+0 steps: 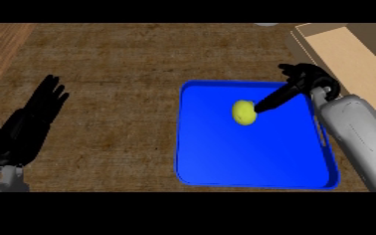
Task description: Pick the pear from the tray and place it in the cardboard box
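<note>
R hand [305, 81] is over the far right corner of the tray [249, 164], wrist coming in from the grey forearm [352, 129] along the tray's right rim. From where I sit the hand looks spread, not clamped: long black fingers [276, 100] run out straight, down and to the left, and their tips meet the right side of the pear [243, 112]. The rest of the hand bunches up toward the far side, near the tray's corner; can't make out more detail there. Nothing wraps round the pear. I see contact on one side only, its left side is bare.

Pear is yellow, sits on the blue tray floor, in the far half, a bit left of centre, apart from all the rims. The near half of the tray floor shows plain blue.

Tray lies on the brown table [110, 79], right of centre in my view. Cardboard box [345, 55] is beyond the tray to the far right, angled, its near wall just behind the R hand; box and tray corner sit close, can't tell if they touch.

L hand [35, 117] rests at the left edge of view, fingers straight and pointing away, well apart from the tray.
</note>
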You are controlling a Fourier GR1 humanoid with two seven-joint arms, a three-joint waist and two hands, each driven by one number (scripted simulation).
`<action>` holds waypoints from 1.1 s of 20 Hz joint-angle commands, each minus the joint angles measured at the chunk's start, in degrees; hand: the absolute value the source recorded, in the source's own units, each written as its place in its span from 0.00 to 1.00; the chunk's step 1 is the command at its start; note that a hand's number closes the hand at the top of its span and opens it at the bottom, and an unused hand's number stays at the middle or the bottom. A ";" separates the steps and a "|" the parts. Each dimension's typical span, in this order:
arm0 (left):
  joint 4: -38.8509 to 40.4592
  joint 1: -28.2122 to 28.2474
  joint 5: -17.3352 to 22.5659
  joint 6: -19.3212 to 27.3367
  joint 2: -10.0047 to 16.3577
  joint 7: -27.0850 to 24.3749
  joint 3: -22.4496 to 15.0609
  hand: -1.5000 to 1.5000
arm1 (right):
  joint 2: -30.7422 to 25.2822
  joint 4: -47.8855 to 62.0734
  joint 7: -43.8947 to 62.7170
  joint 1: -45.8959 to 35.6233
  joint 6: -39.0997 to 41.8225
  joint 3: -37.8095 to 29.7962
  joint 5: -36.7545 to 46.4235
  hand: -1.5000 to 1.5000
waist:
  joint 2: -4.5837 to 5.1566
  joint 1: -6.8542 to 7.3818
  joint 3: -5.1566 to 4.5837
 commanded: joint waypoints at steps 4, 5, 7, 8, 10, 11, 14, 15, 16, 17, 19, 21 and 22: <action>-0.47 -0.60 -3.12 1.08 -3.17 0.10 -0.65 0.50 | 4.35 0.34 5.91 -0.22 -1.34 0.76 4.44 0.00 | 0.01 -0.18 0.00; -1.19 1.60 -2.37 -0.32 -2.45 -0.47 0.47 0.50 | 3.27 0.77 7.36 -2.15 -1.02 -0.58 4.82 0.00 | -0.01 -0.01 0.00; -2.84 0.44 -1.01 -1.30 -0.66 2.33 2.00 0.50 | 4.87 5.46 4.80 -3.78 -0.65 0.16 6.58 0.00 | 0.06 0.36 0.01; 0.04 -1.25 -4.68 1.07 -2.95 0.73 0.37 0.50 | 3.45 1.20 7.22 -3.27 1.03 -1.33 5.33 0.00 | 0.00 -0.25 0.00; 0.83 2.76 -2.68 -2.66 -2.64 -1.88 1.24 0.50 | 5.92 3.22 7.64 -3.60 0.82 0.92 6.22 0.00 | 0.01 0.09 -0.03; 2.32 -0.15 -2.77 -2.41 -3.10 -2.01 1.39 0.50 | 7.19 4.36 9.52 -6.24 0.40 1.45 6.93 0.00 | 0.07 0.04 -0.04; 1.94 -3.27 -3.31 -0.88 -2.72 1.48 2.05 0.50 | 7.11 5.17 8.35 -5.28 0.67 0.31 6.88 0.00 | 0.09 -0.25 -0.01; -0.19 1.35 -3.44 -1.57 -4.09 -0.30 1.11 0.50 | 5.58 4.14 5.83 -1.42 2.05 0.56 7.02 0.00 | -0.01 -0.20 0.00; -0.85 2.20 -3.62 -2.54 -3.14 -0.78 1.55 0.50 | 7.16 5.96 8.79 -5.31 1.63 0.12 6.88 0.00 | 0.01 0.17 -0.01; 0.12 1.21 -2.72 -2.91 -2.83 -0.68 2.90 0.50 | 8.00 7.21 8.06 -5.69 2.46 0.50 6.83 0.00 | 0.06 0.19 -0.01; -2.74 1.26 -2.07 -2.49 -1.82 2.98 3.30 0.50 | 4.61 9.48 6.64 -6.17 5.73 -1.91 5.16 0.00 | 0.01 0.17 0.02; -2.02 3.35 -3.02 -3.78 -2.72 -0.31 3.41 0.50 | 6.25 7.68 7.94 -5.07 4.22 -1.07 5.83 0.00 | -0.04 0.05 0.00; -1.66 2.71 -3.22 -3.39 -3.66 -0.28 2.94 0.50 | 7.94 9.59 7.33 -5.72 3.44 -0.39 6.63 0.00 | 0.03 0.14 0.00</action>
